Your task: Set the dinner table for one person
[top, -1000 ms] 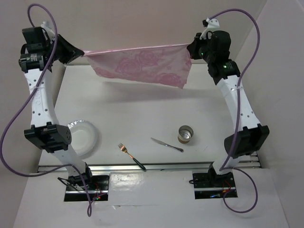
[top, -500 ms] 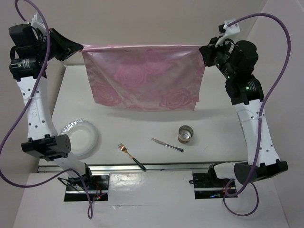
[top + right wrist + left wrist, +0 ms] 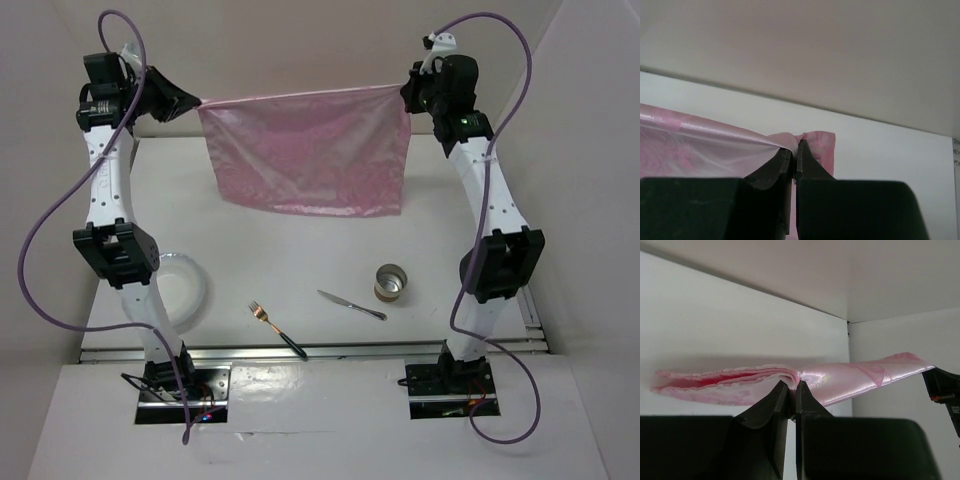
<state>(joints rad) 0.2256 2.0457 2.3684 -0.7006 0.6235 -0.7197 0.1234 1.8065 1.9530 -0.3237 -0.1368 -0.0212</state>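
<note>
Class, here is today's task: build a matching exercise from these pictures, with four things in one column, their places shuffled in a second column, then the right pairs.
1 pink mat
2 fork
3 knife
4 metal can

A between fork and can
B held up by left gripper and right gripper
C right of the knife
D left of the knife

Pairs: 1-B, 2-D, 3-A, 4-C

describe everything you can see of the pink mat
The mat is a thin, glossy, translucent pink sheet, roughly rectangular, with a faint rose pattern in the right wrist view. It hangs in the air over the far half of the table, its top edge stretched almost level. The left gripper is shut on its left top corner and the right gripper on its right top corner, the material bunching at each pinch. Its lower edge hangs free.
</note>
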